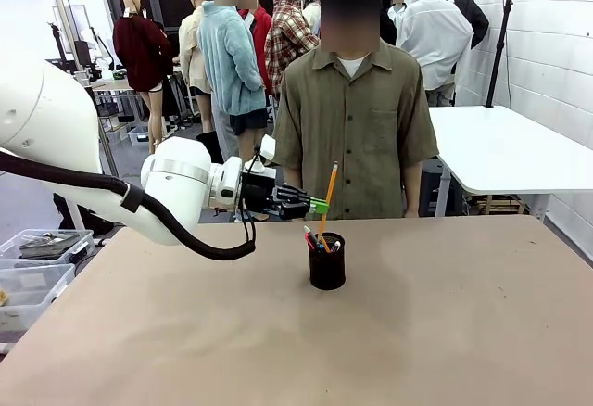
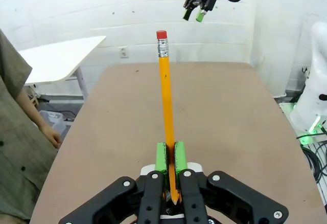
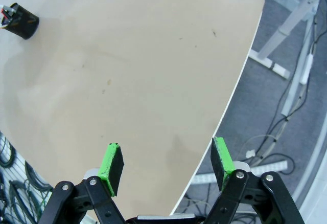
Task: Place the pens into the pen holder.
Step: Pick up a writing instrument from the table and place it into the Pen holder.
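Note:
A yellow-orange pencil [image 1: 329,193] with a red eraser stands nearly upright over the black mesh pen holder [image 1: 327,265], and its lower end reaches the holder's mouth. My left gripper [image 1: 318,207] is shut on the pencil just above the holder. In the left wrist view its green pads [image 2: 161,157] pinch the pencil [image 2: 164,91] low on the shaft. Other pens' coloured ends [image 1: 310,235] stick out of the holder. My right gripper [image 3: 166,155] is open and holds nothing, high over the table's edge, far from the pen holder [image 3: 21,22].
A person in an olive shirt [image 1: 355,137] stands at the far side of the brown table [image 1: 445,332]. Plastic bins [image 1: 37,267] sit off the left edge. A white table [image 1: 519,146] stands at the back right. Cables lie on the floor [image 3: 286,127].

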Controlling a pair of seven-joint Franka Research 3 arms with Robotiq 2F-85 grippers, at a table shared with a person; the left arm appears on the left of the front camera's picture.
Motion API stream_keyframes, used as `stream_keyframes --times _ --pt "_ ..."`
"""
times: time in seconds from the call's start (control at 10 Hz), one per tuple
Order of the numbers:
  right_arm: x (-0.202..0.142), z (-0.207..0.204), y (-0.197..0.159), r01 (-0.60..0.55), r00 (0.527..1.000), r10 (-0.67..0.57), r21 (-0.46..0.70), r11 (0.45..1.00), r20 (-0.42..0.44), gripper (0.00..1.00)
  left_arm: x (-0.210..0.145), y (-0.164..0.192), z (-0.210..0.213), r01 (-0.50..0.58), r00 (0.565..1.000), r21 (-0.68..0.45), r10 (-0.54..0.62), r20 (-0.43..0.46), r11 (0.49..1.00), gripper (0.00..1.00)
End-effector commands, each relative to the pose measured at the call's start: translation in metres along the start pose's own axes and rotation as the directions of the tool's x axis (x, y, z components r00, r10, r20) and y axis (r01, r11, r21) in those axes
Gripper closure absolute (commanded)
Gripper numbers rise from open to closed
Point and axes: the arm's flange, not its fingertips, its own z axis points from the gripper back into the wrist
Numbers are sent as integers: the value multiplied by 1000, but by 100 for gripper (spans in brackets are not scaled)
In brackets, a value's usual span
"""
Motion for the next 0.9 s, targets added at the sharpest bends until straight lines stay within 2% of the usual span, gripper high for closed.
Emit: stream_keyframes --times 0.0,0.8 --pt "2 0 1 7 1000 -7 -3 1000 -11 15 -8 8 -11 8 1000 30 -8 -8 1000 100" --pt "2 0 1 7 1000 -7 -3 1000 -11 15 -31 6 -17 17 998 5 -16 -68 1000 100"
